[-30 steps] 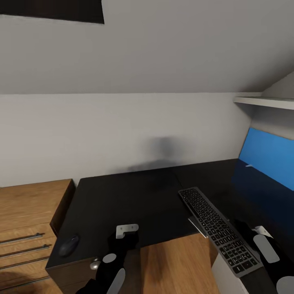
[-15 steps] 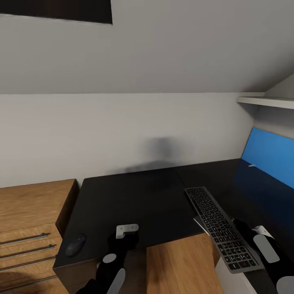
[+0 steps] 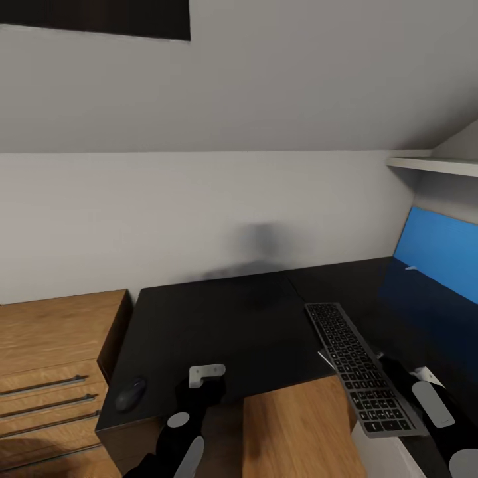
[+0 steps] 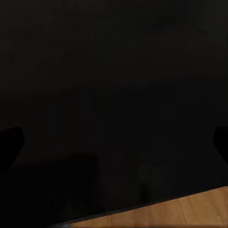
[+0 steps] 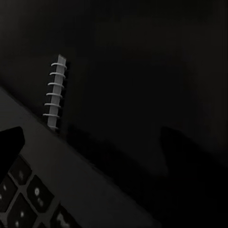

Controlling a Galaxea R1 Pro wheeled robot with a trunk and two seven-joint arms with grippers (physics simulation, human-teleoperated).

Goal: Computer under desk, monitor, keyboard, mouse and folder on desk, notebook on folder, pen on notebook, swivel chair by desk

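- While the head view looks down over both arms, the glossy black desk (image 3: 219,325) stands against the white wall, and the slim keyboard (image 3: 362,368) lies slanted at its right part, with the near end passing over the desk edge. The right claw (image 3: 405,372) is at this near end but does not hold the keyboard; how its fingers stand I cannot tell from this view.
- In the same view the small black mouse (image 3: 131,394) rests on the near left corner of the desk, well apart from the keyboard. The left claw (image 3: 202,385) hangs over the near desk edge, between mouse and keyboard, touching neither. A wooden dresser (image 3: 50,372) with bar handles stands just left of the desk, and a blue wall panel (image 3: 438,249) is at the far right.
- In the left wrist view the two dark fingertips (image 4: 10,142) stand wide apart with nothing between them, over the black desk top; a strip of wood floor (image 4: 190,211) shows beyond the desk edge.
- In the right wrist view the keyboard frame and some keys (image 5: 28,194) lie against one dark finger (image 5: 9,142). Just beside the keyboard, a grey spiral binding (image 5: 55,92), perhaps the notebook, lies on the dark desk.
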